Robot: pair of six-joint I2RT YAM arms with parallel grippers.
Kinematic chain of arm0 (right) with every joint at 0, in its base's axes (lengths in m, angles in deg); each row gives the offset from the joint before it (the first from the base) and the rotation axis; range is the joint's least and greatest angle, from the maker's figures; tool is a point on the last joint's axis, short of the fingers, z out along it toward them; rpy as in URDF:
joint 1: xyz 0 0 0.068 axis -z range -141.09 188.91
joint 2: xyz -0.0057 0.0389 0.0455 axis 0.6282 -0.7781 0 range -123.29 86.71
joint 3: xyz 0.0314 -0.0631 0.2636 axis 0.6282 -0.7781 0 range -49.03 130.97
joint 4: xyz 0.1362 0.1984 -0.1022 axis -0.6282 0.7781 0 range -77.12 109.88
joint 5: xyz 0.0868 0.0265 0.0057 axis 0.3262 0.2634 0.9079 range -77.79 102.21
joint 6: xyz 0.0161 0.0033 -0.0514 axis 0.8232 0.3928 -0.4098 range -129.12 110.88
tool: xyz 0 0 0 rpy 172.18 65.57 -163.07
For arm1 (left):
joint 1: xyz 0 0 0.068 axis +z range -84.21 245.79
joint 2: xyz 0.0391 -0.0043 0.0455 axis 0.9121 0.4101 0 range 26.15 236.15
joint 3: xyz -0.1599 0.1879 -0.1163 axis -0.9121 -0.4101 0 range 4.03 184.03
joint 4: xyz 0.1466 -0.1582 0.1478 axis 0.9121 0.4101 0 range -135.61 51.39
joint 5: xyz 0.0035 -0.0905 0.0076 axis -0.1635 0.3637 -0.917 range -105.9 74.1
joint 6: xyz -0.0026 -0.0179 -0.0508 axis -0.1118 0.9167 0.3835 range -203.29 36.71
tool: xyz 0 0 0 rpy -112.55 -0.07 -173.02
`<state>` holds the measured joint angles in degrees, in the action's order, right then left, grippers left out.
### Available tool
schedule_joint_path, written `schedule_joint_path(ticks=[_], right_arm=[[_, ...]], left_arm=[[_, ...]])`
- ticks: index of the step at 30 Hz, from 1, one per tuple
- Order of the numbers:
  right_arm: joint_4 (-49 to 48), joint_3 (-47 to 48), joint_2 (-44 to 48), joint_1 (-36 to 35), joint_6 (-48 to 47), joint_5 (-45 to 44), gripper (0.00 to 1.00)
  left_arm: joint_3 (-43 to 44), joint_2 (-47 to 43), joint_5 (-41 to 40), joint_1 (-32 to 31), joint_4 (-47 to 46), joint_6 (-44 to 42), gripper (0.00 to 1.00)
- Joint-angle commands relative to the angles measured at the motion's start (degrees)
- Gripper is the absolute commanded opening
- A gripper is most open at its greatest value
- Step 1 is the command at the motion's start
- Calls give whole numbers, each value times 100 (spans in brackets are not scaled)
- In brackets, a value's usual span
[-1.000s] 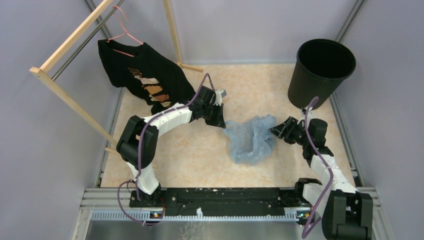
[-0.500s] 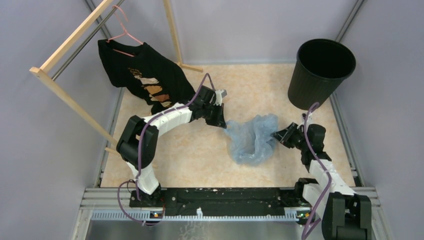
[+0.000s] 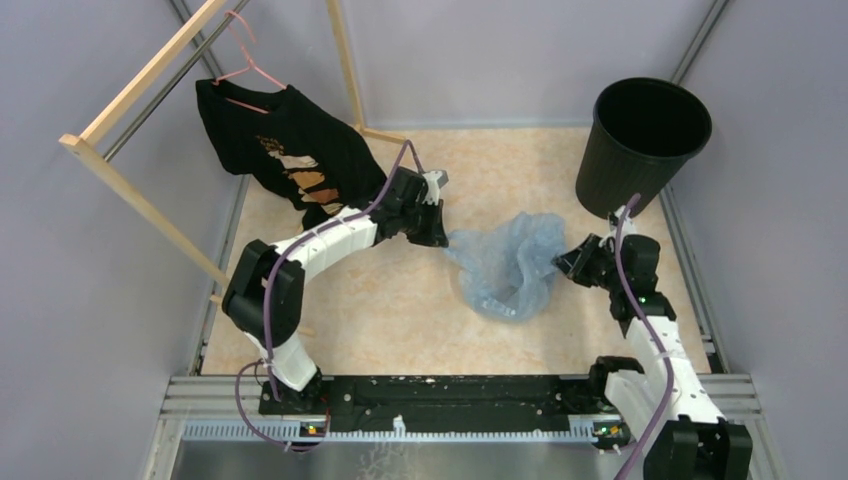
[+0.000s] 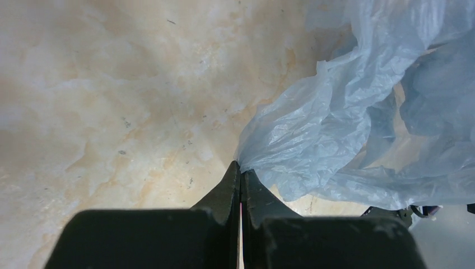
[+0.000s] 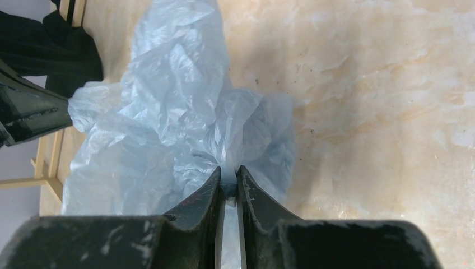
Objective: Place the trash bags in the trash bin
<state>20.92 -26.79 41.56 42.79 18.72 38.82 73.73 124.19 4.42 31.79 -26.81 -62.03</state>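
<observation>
Top external view, near edge: both arms reach from the near edge of the table (image 3: 370, 310) out to its middle.
Near right: the right gripper (image 3: 562, 262) sits right of centre. Its fingers (image 5: 204, 193) are nearly closed, a thin slit left, with a fold of film caught at the tips.
Middle: the trash bag (image 3: 510, 265) lies right of centre, slung between the two grippers. Its lower folds seem to rest on the table; how much is lifted, I cannot tell.
Middle left: the left gripper (image 3: 440, 238) has its fingers (image 4: 224, 193) pressed tip to tip on the bag's left corner, the film drawn to a point.
Change: over the last second the right gripper has risen slightly and shifted a little toward the right edge. The left gripper has crept toward the far edge. The bag is now spread wider, its right lobe nearer the bin.
Far right corner: the trash bin (image 3: 625, 170) stands upright, mouth open, apart from the bag.
Far left: a black T-shirt (image 3: 290, 150) hangs on a wooden rack (image 3: 150, 75), uninvolved.
Meaning: both grips look set and the carry seems begun. The bag is not yet in the bin and must clear the rim.
</observation>
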Motion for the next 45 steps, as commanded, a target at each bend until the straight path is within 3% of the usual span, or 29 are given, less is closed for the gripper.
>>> schedule_joint_path(ticks=[1,6,10,14,18,20,24,26,28,31,33,35,36,38,40,42,45], right_arm=[[492,550,65,-286,-333,-359,14],[854,1088,193,-712,-542,-623,19],[796,1117,180,-717,-429,-592,4],[532,1029,-210,-708,-161,-385,3],[288,1425,-1076,-713,-140,-472,1],[568,2250,-1635,-719,-235,-570,1],[2148,5782,-2419,-907,-725,-508,1],[2893,7494,-2477,-1286,-979,-773,1],[2497,8186,-2146,-1563,-1031,-823,1],[1030,7159,-1188,-1590,-901,-712,1],[85,5677,-654,-1591,-898,-990,0],[-975,3866,-359,-1583,-862,-1279,0],[-1199,3159,-403,-1583,-715,-1408,0],[-735,2313,-784,-1588,-381,-1184,0],[-1033,1533,-1069,-1651,-136,-455,0],[-901,1334,-996,-1823,-75,-539,0],[80,2429,-658,-1881,-265,-683,0]], left_arm=[[-81,-460,-618,24,-192,-194,0],[-331,-781,-876,9,-421,-175,0],[-473,-866,-757,3,-535,-37,0],[-574,-851,-806,27,-453,259,0],[-4,-542,-959,121,-80,610,0],[782,-322,-704,352,239,766,0],[3586,-156,-25,619,1174,991,0],[4768,-338,195,496,1114,961,0],[4947,-874,-13,215,586,700,0],[2965,-2231,-1006,-80,-820,560,0],[1308,-2931,-1746,-84,-1353,609,0],[115,-3183,-2341,-76,-1182,707,0],[-405,-3170,-2375,-75,-1058,805,0],[-1369,-3120,-2008,-81,-973,1115,0],[-1869,-3185,-1545,-95,-947,1392,0],[-2135,-3395,-1502,-104,-1016,1563,0],[-1524,-3636,-1488,-104,-820,1532,0]])
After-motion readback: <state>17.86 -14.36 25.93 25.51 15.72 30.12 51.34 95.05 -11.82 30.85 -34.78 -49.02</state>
